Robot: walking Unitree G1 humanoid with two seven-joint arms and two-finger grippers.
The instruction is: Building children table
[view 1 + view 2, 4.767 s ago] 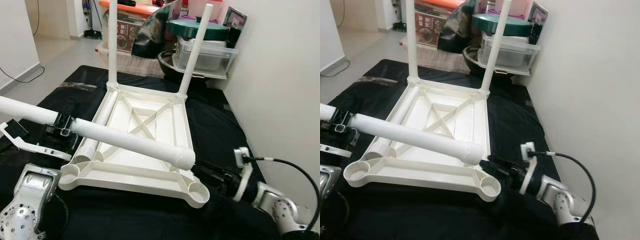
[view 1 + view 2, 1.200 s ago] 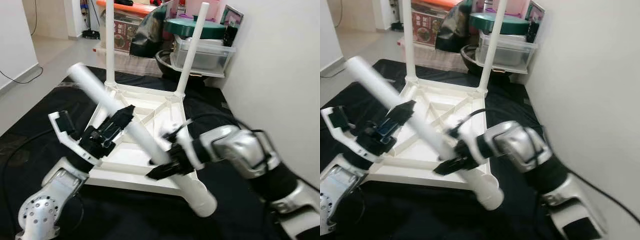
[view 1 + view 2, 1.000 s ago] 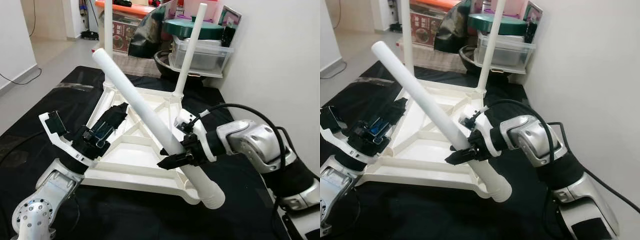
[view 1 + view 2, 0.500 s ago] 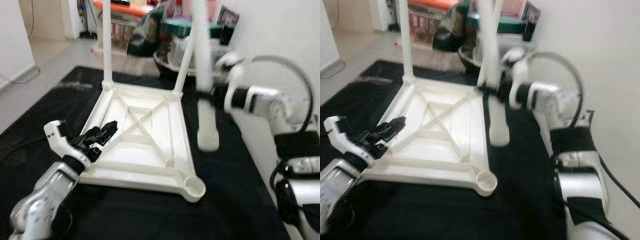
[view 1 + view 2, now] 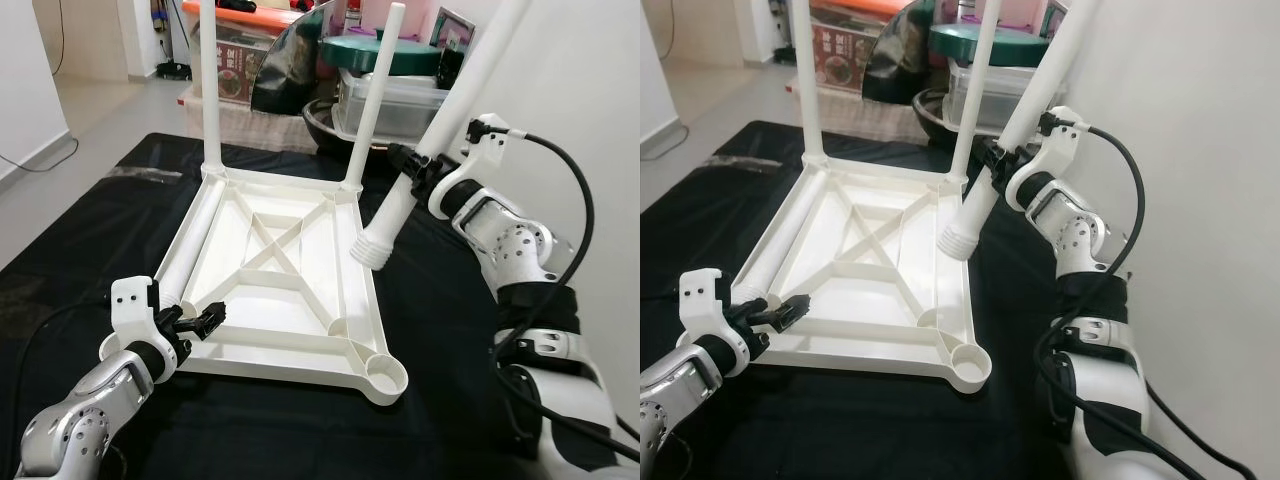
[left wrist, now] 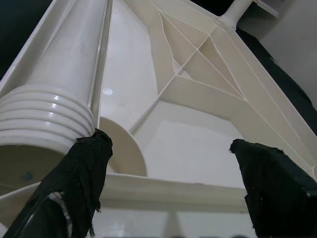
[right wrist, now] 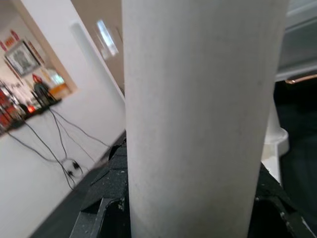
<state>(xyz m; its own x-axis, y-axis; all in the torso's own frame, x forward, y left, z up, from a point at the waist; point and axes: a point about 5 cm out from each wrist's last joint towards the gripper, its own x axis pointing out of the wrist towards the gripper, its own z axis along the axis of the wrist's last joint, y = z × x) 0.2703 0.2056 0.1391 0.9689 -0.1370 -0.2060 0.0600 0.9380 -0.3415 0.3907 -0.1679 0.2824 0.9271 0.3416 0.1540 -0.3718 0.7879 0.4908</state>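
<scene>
Black mat [image 5: 90, 230] underneath, upturned table top [image 5: 290, 270] at frame centre. Right gripper [image 5: 415, 172] clamped on tilted leg [image 5: 440, 120], upper right; left gripper [image 5: 205, 322] spread, held above the near edge. Risks missing corner socket [image 5: 383, 376] through tilt.

Both arms: silver metal segments, black joint sections. Right arm [image 5: 505, 250] carries a black cable looped from the white wrist housing. Left arm [image 5: 85, 415] has a white wrist bracket, thin black cable alongside. Gripper fingers [image 6: 84, 178] black, rough-surfaced.
</scene>
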